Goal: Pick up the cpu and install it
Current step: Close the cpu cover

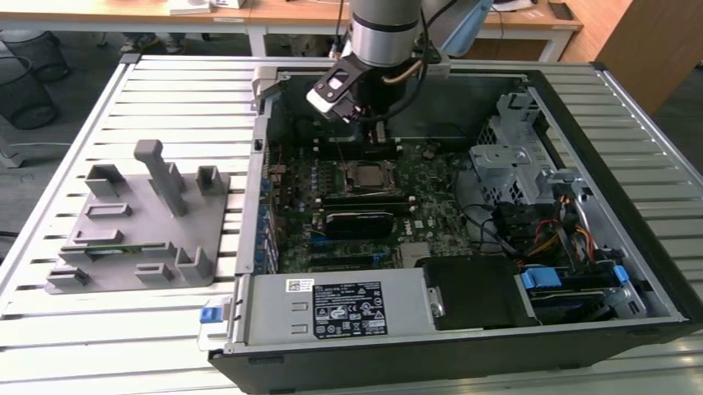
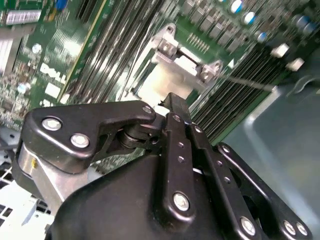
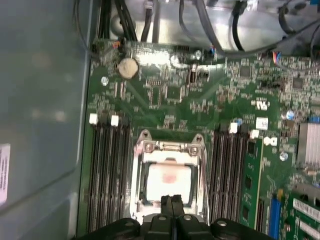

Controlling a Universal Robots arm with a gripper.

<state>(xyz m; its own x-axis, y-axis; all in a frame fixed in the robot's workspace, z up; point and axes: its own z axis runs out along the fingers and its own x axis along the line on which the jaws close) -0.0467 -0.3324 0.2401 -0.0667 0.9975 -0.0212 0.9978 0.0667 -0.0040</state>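
hovering over the cpu [image 3: 167, 181] in its socket [image 3: 141, 150], the claw [image 3: 172, 199] is pinched together.

Exterior overhead — wrist views close on socket [image 3: 170, 146]

A pale slatted metal table [image 1: 143, 99] is spanning the exterior view, sitting over a dark grey floor [image 1: 88, 74]. Beyond it a wooden desk [image 1: 296, 15] is running across; black wire bins [image 1: 25, 86] are standing at the exterior view's left, a wooden cabinet [image 1: 659, 41] at its right.
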